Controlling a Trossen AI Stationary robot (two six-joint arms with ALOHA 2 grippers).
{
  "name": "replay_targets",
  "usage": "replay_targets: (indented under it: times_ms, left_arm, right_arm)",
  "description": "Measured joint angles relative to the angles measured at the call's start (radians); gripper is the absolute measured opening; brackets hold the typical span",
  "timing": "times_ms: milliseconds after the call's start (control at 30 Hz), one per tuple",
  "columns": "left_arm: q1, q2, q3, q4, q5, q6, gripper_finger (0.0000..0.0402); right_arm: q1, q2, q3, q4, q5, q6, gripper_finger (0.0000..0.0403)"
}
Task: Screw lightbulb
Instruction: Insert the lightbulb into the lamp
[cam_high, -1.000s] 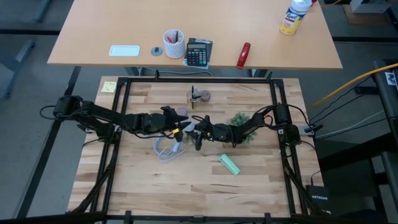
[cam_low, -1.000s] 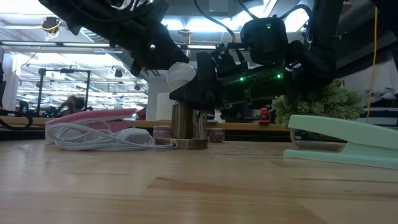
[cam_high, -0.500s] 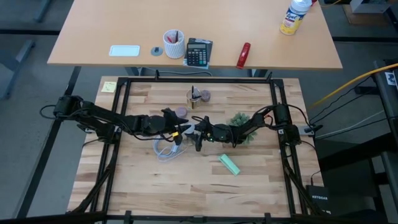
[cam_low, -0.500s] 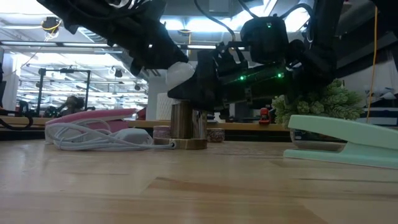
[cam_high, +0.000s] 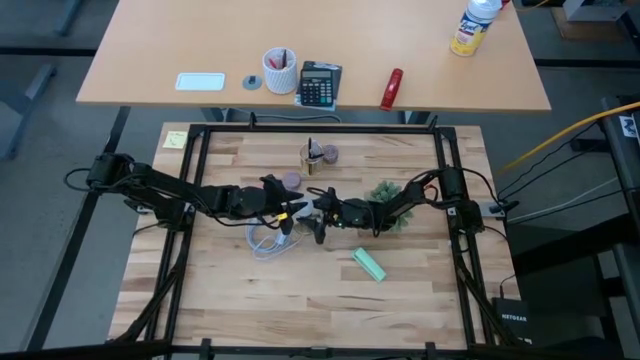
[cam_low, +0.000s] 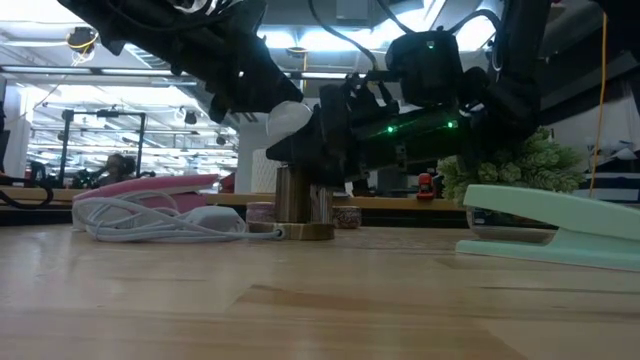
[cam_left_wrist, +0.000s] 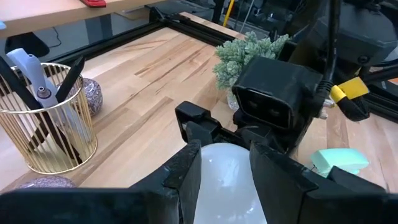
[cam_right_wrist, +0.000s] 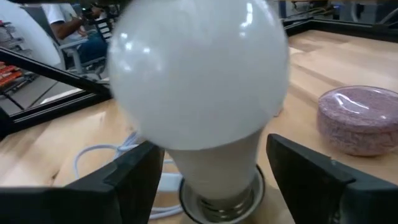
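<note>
The frosted-white lightbulb (cam_low: 284, 121) (cam_right_wrist: 199, 81) stands dome up over a brassy socket cylinder (cam_low: 303, 196) on a tan disc (cam_low: 305, 232) at the table's middle. Its grey screw base (cam_right_wrist: 221, 198) points down; whether it sits in the socket I cannot tell. My left gripper (cam_left_wrist: 224, 177) (cam_high: 298, 210) reaches in from the left and is shut on the bulb. My right gripper (cam_right_wrist: 221, 180) (cam_high: 318, 217) comes from the right. It is open, with one finger on each side of the bulb's neck (cam_right_wrist: 217, 163) and a gap to it on both sides. My left gripper pinches the bulb's white dome (cam_left_wrist: 225, 171) between its two fingers (cam_left_wrist: 186, 180), one on each side. The fingers come from the table's left, slanting down. The bulb stays dome up, slightly tilted, over the socket; the grippers hide its lower end in the low view.
A coiled white cable (cam_high: 265, 238) lies just near-left of the socket. A mint-green bar (cam_high: 368, 264) lies to the near right and a small green plant (cam_high: 385, 192) to the right. A gold wire pen cup (cam_left_wrist: 43, 118) and speckled discs (cam_high: 292, 180) stand behind.
</note>
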Motion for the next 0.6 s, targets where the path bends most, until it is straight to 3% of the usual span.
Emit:
replay_targets:
  times_ms: [600]
  left_arm:
    - [0.000,0.000,0.000,0.000,-0.005,-0.002,0.0127]
  right_arm:
    - [0.000,-0.004,0.001,0.023,-0.176,0.065,0.0289]
